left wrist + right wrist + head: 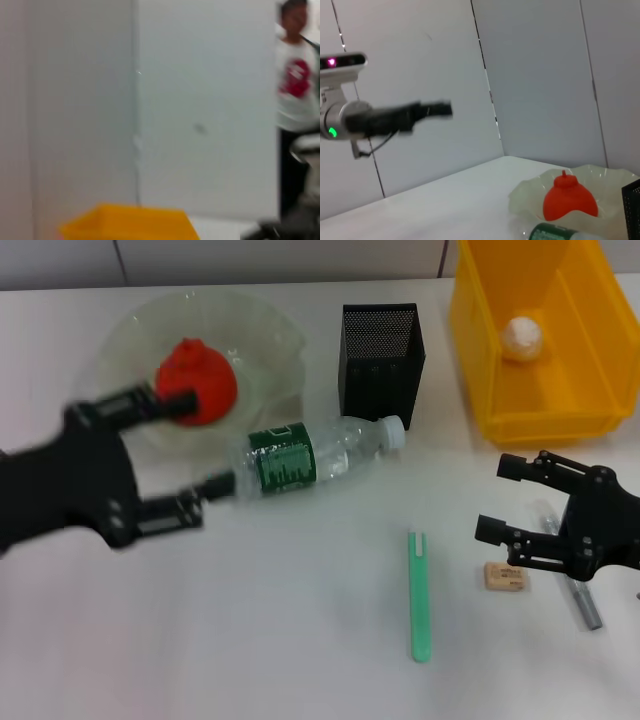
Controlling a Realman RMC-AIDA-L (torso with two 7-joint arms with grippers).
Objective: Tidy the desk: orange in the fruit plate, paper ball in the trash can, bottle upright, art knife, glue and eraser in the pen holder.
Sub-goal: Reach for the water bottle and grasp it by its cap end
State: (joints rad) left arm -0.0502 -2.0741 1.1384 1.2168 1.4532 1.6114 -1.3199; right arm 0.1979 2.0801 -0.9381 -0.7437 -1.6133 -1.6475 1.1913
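My left gripper [170, 455], fingers spread wide, faces the base of the water bottle [315, 455], which lies on its side at my three o'clock, its long axis running toward two o'clock, cap away.

One orange [197, 378], one bottle [315, 456], one eraser [504, 576], one paper ball [522, 337].

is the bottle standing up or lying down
Lying down: the bottle rests on its side on the table, cap toward the pen holder.
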